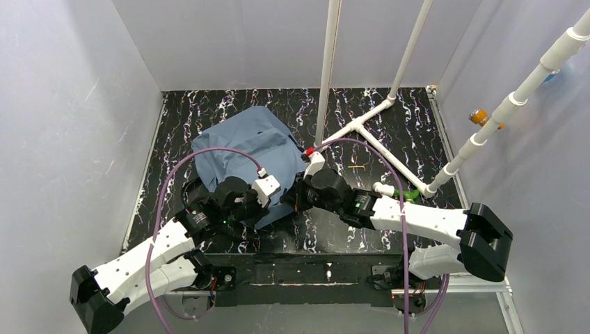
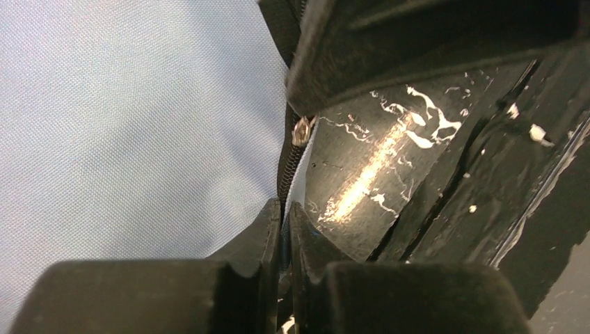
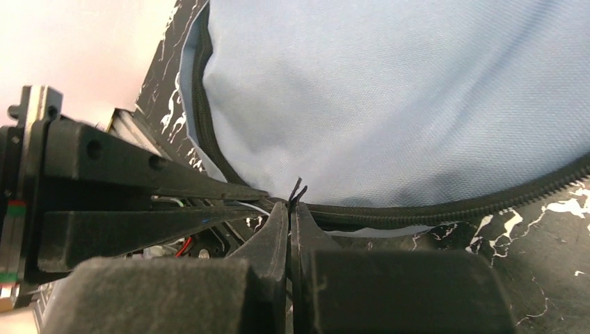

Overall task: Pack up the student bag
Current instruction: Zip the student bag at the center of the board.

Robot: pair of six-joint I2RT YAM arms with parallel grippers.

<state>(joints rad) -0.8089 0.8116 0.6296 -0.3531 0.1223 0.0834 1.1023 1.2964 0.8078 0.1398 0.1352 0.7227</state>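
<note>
Firstly, student bag (image 1: 233, 149): slate-blue, lying slumped on the black marbled desk (image 1: 410, 115). Next, left claw (image 2: 284, 212): at the bag's near edge, fingers pinched together on its zipper line, just below a metal slider (image 2: 301, 131). Then, right claw (image 3: 290, 209): at the bag's near right corner, clamped on the zipper seam. Lastly, white pipe frame (image 1: 369, 132): right of the bag.

- i see the student bag (image 1: 236, 146) lying on the table (image 1: 417, 118), left of centre.
- the pipe frame (image 1: 360, 126) stands on the table to the bag's right.
- my left gripper (image 2: 285, 209) and right gripper (image 3: 291, 209) meet side by side at the bag's near right edge.
</note>
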